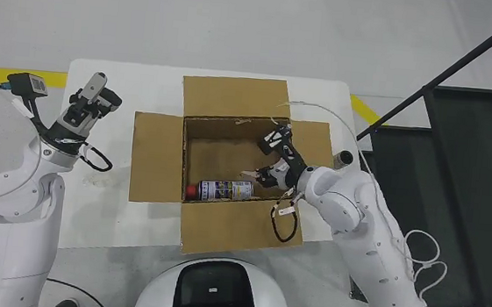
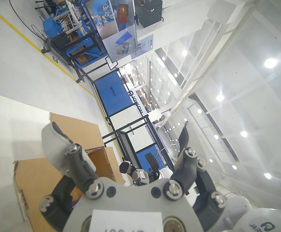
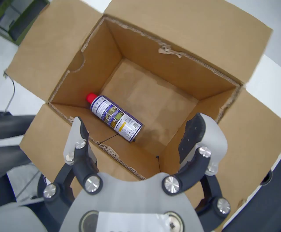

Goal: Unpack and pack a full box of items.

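- Progress looks close to one end of the job. The box (image 1: 156, 157) stands on the worktop (image 1: 155, 88) with all four flaps folded out, and the one item I can see on its floor is a spray can (image 1: 223, 189).
- Seen from the top view, the spray can lies on its side along the box's 6 o'clock wall. Its red cap points toward 9 o'clock and its base toward 3 o'clock. The right wrist view shows the spray can (image 3: 115, 117) just beside that wall of the box (image 3: 175, 72), with its cap near a corner.
- The right gripper (image 1: 265, 157) hangs over the 3 o'clock part of the box opening. Its fingers are spread wide with nothing between them. In its own view the right gripper (image 3: 136, 125) looks down on the can's base end from above, apart from it.
- The left gripper (image 1: 101, 97) is at the 9 o'clock side of the worktop, apart from the box, and is tilted upward. In its own view the left gripper (image 2: 117, 131) has its fingers parted and carries nothing.
- I cannot tell whether this can is the last to come out or the first put in.
- If unpacking, what is left is lifting this can out. If packing, nearly every item is yet to go in. Either way the flaps are not closed.
- The next grasp probably falls to the right arm. The can is round and lies tight to the cardboard, so it may roll, or a finger may catch the wall.
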{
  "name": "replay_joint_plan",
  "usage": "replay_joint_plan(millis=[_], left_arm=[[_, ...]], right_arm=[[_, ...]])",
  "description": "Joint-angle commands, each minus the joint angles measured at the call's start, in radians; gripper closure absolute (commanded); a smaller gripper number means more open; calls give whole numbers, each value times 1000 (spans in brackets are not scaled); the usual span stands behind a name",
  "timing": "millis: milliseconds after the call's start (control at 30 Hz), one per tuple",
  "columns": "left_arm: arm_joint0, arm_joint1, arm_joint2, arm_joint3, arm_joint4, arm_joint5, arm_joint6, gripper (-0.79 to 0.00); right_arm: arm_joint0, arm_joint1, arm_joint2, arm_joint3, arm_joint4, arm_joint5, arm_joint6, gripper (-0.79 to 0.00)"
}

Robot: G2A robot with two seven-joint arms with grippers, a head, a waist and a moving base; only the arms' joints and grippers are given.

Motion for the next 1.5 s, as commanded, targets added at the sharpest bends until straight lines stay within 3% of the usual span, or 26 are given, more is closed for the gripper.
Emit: replay_joint_plan(millis=[0,267,367,900,1133,1467], left_arm=[[0,0,0,0,0,0,0,-785],[0,0,0,0,0,0,0,-785],[0,0,0,0,0,0,0,-785],[0,0,0,0,0,0,0,-785],[0,0,0,0,0,0,0,-785],[0,0,0,0,0,0,0,-785]], right_arm=[[77,-3,-36,58,33,-40,50,-785],[296,-15,-177,266,144,-200,256,-785],[346,-20,-219,314,112,-216,244,-785],[352,-21,-236,308,83,-231,211,-785],[489,-38,-402,390,-13,-334,186,-785],[730,-104,-708,706,124,-368,152,-785]])
